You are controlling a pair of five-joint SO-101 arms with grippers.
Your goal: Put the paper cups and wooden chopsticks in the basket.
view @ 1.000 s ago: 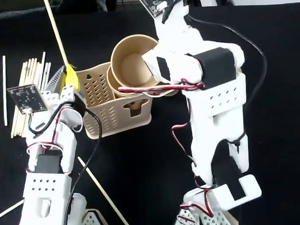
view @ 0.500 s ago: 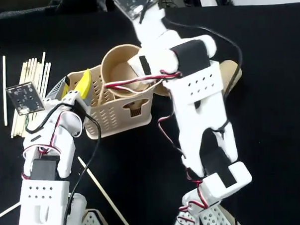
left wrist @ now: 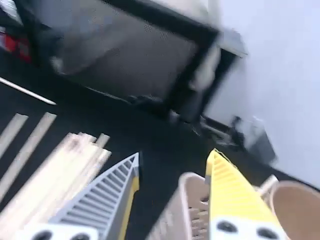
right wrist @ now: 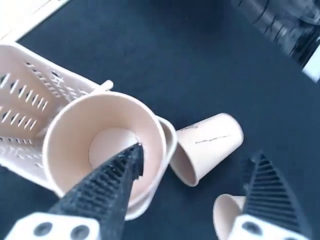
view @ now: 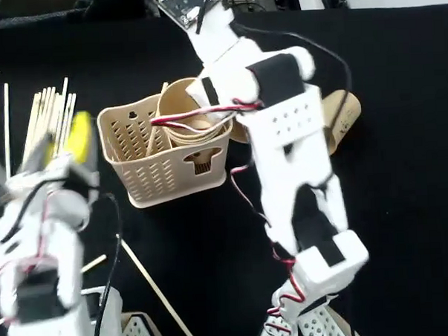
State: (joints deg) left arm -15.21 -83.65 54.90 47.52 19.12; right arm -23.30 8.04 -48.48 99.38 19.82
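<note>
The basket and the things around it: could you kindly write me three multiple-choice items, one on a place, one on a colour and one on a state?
1. Where do the nested paper cups stand?
A) in the basket
B) on a plate
C) in a drawer
2. What colour is the basket?
A) blue
B) red
C) beige
3. How is the right gripper?
A) shut on a cup
B) open
C) shut on a chopstick

Answers:
1 A, the cups sit inside the basket's walls.
2 C, its perforated wall is beige.
3 B, its black fingers stand wide apart.
</note>
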